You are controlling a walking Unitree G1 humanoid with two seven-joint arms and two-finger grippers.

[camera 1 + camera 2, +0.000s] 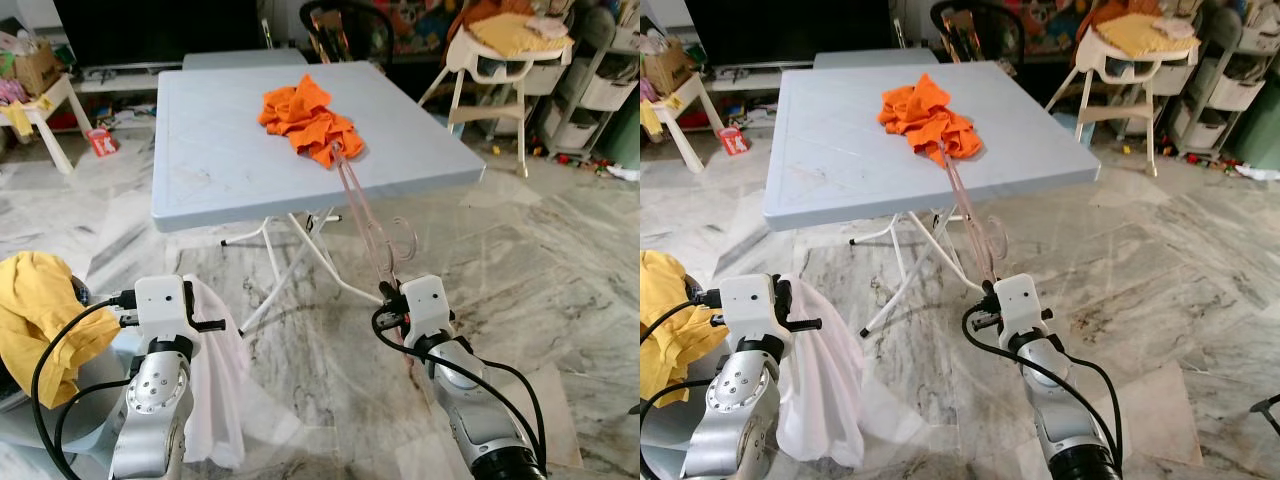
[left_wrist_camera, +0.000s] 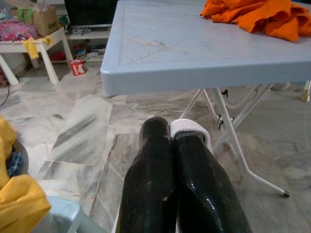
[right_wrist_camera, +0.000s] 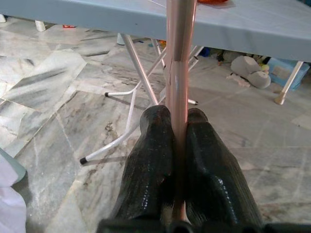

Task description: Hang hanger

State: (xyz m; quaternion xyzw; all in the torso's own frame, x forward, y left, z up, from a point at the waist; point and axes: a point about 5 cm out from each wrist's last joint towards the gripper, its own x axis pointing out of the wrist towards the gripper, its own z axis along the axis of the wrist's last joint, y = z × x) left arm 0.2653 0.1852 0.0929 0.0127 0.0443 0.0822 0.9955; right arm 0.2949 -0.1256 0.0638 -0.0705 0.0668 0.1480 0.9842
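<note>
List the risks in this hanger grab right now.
1. The right gripper pinches only the end of the pink hanger, whose far end is free in the air, short of the orange garment on the table; the hanger may tilt in the grip.
2. The left gripper holds a white cloth hanging low; it could snag.

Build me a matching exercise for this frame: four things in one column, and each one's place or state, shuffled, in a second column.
Things:
1. pink hanger
2. orange garment
3. white cloth
4. yellow cloth

Place or state:
A. heaped on the grey table
B. pinched in the left gripper, hanging down
C. lying at the robot's far left, beside the left arm
D. clamped between the right gripper fingers, far end free in the air

Pairs: 1-D, 2-A, 3-B, 4-C
</note>
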